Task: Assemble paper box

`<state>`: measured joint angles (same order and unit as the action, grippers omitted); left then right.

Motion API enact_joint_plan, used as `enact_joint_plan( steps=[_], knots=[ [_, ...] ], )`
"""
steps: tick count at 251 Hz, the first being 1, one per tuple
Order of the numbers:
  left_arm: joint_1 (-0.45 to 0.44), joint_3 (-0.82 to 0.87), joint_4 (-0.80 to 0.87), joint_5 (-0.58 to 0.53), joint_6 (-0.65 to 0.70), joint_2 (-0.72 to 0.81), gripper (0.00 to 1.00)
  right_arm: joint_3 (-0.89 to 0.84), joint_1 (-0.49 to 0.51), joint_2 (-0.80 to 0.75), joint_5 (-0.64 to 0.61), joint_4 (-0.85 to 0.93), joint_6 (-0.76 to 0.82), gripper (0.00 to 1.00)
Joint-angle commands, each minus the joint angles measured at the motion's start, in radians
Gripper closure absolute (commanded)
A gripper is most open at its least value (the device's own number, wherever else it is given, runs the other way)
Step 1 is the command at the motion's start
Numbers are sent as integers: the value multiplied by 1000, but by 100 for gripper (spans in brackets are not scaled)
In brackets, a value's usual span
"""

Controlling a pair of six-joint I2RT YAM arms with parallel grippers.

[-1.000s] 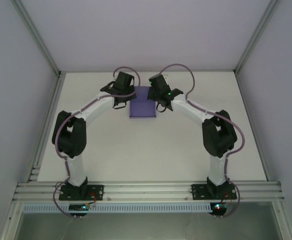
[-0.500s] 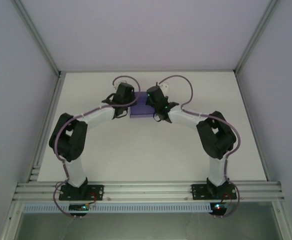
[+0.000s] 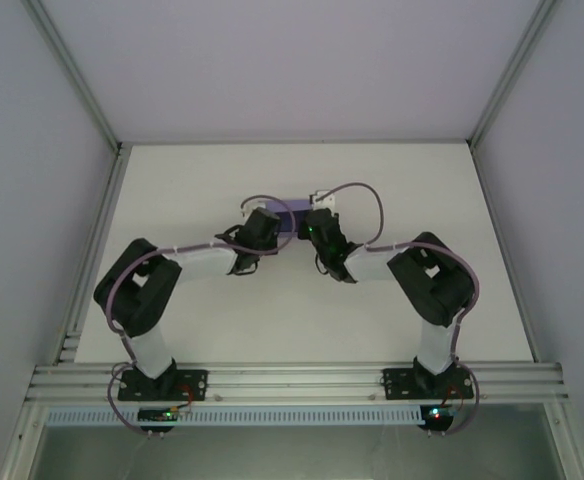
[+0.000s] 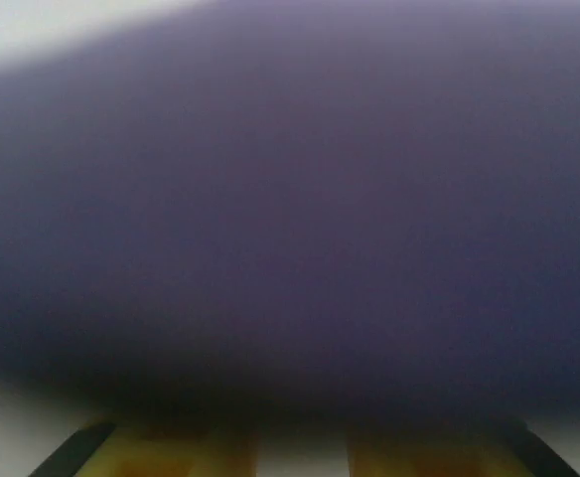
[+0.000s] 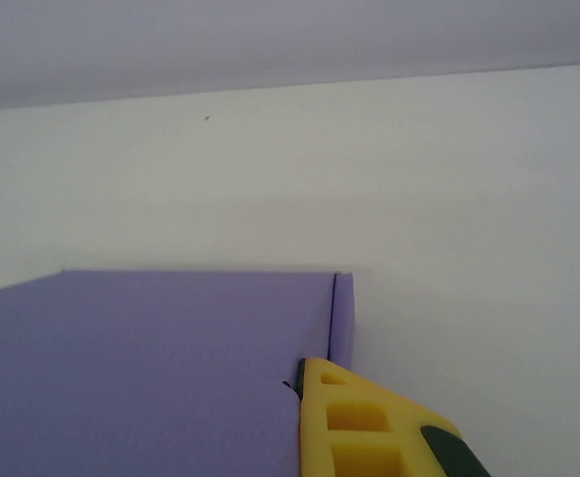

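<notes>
Seen from above: reaching inward with both arms, elbows thrown wide toward the sides of table [image 3: 172,300], forearms angled back to the centre line. Converging on box [image 3: 294,208], lavender card, sitting on table past centre, in the far half. Mostly covered there by both wrists, with just a purple strip left showing between and behind them.

Left side: rising from base at near edge, folding sharply at an elbow pushed out left, then running right and slightly away with pale forearm. Ending with left gripper [image 3: 275,222] right against box's left side, low to table.

Right side: mirroring that, with elbow out right and forearm running left and away. Ending with right gripper [image 3: 312,222] against box's right side. Nearly nose to nose with the left one, box in between.

From left wrist: jammed up close to box [image 4: 290,219], blurred purple across nearly the whole frame. Yellow fingers [image 4: 181,459] faint at bottom edge, split by a pale gap. Opening, not clamped on card.

From right wrist: looking along flat purple top of box [image 5: 151,368], with short upright side wall at its right edge and white table [image 5: 449,199] beyond. One yellow finger [image 5: 355,427] touching box at near right corner, beside that wall. With one finger to go on, cannot tell whether pinching or released.
</notes>
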<state>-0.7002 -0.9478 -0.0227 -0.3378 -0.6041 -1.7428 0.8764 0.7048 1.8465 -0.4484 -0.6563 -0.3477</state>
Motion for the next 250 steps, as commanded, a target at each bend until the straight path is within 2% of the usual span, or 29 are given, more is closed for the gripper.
enact_joint_plan(
  steps=[1,11,21,39,67,95,120,146,191,201,210,236,250],
  knots=[
    [-9,-1,58,-4,14,86,64,-46,9,-7,38,62,58,100],
    [-12,-6,83,-3,16,114,56,-46,12,-10,41,64,82,100],
    [-17,-9,104,-5,19,146,43,-44,18,-12,39,71,109,100],
    [-20,-31,167,-2,27,208,31,-29,26,-10,26,107,146,100],
    [-17,-93,293,28,47,290,0,-4,34,-4,15,152,176,100],
    [-3,-147,403,18,24,345,0,8,46,9,7,163,184,100],
    [91,-192,440,89,18,342,1,11,54,21,-9,164,204,100],
    [226,-285,436,258,41,246,0,16,59,33,-23,162,225,100],
    [361,-493,437,550,147,-18,0,22,59,55,-9,162,228,100],
    [383,-538,469,581,142,-76,2,22,58,58,-11,159,227,100],
    [397,-561,471,655,179,-120,4,23,58,59,-6,154,226,100],
    [420,-559,406,820,208,-205,5,26,57,63,10,145,240,100],
    [436,-549,349,885,177,-247,8,30,57,65,9,142,253,99]
  ],
)
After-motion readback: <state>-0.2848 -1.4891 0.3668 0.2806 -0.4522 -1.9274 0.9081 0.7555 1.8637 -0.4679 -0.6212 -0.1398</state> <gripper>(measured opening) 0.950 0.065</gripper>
